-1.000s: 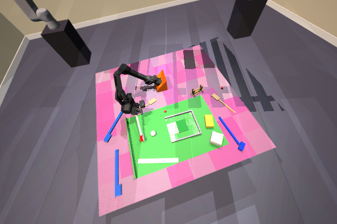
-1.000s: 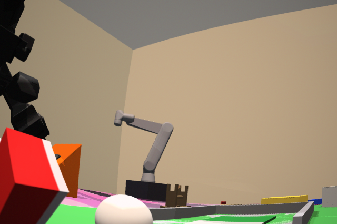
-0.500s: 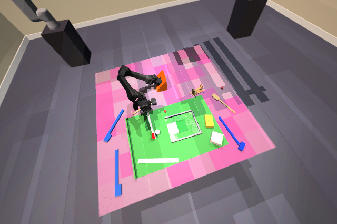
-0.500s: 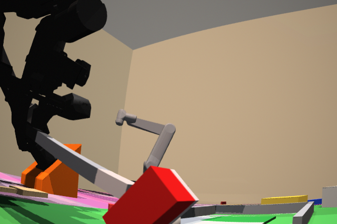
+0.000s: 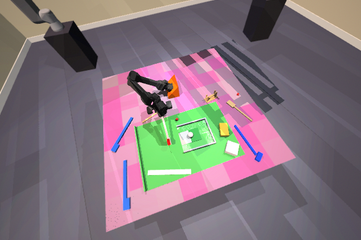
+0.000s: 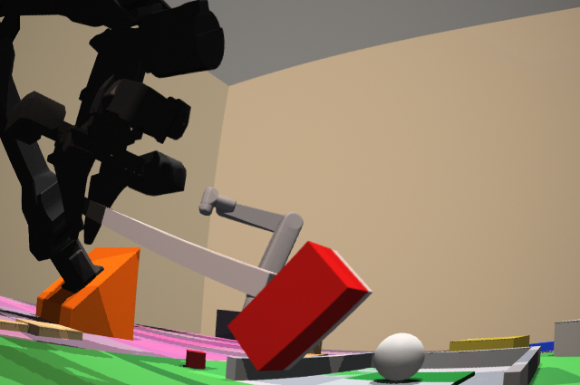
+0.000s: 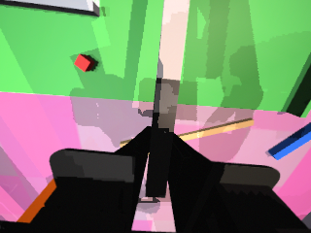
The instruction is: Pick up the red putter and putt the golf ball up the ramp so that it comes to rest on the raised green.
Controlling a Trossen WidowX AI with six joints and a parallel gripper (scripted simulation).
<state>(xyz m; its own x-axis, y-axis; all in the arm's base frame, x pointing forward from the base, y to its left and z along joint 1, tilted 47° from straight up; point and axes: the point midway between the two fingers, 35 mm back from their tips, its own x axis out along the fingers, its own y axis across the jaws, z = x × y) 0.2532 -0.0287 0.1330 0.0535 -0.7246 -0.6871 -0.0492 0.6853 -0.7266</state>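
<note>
We found the gripper [image 5: 161, 112] closed tight on the dark grip end of the red putter [image 6: 299, 305] — the jaws stood only a sliver apart, pinching the handle between them. In the wrist view the pale shaft [image 7: 171, 49] ran straight out from between the fingers over the green mat [image 7: 49, 53]. From above, the shaft sloped down and away from the arm, with the red head hanging just left of the grey-framed raised green [image 5: 196, 139]. The golf ball [image 5: 190, 134] sat inside that frame, at the edge of the dark green patch — the exterior view showed it resting there, near the tilted putter head but apart from it. A small red cube [image 5: 176, 119] lay on the mat just beyond the frame's far corner, and the orange wedge [image 5: 174, 87] stood behind the arm.
</note>
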